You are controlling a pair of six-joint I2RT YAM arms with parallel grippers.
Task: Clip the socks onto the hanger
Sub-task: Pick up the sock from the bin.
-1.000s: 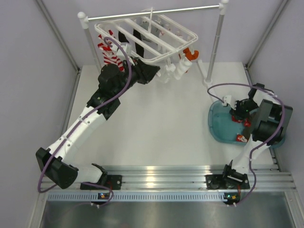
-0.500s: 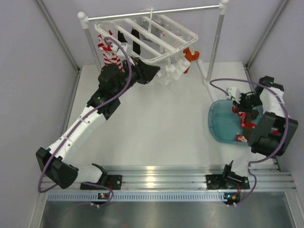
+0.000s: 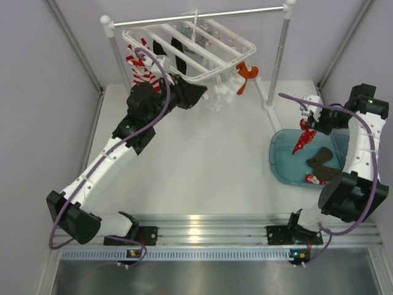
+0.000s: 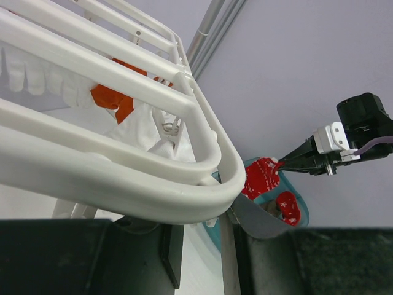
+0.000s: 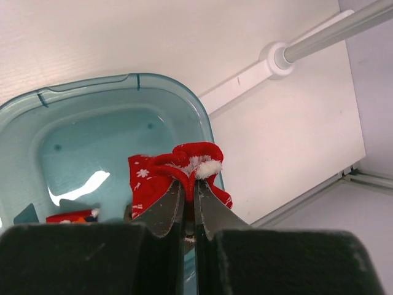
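Observation:
The white hanger hangs tilted from the rail, with dark socks and striped socks clipped on it. My left gripper is shut on the hanger's near rim. My right gripper is shut on a red snowflake sock and holds it above the back edge of the teal basin. The right wrist view shows the sock's cuff pinched between the jaws of the right gripper. A dark brown-grey sock and another red sock lie in the basin. The left wrist view shows the held sock too.
A grey metal rail on two white posts spans the back. Red-and-white striped socks and an orange sock hang on the hanger. White walls close in the table on both sides. The right post's base stands near the basin.
My right gripper rose out of the basin with the red sock and moved back and up. The hanger stayed still. The left arm has not moved.

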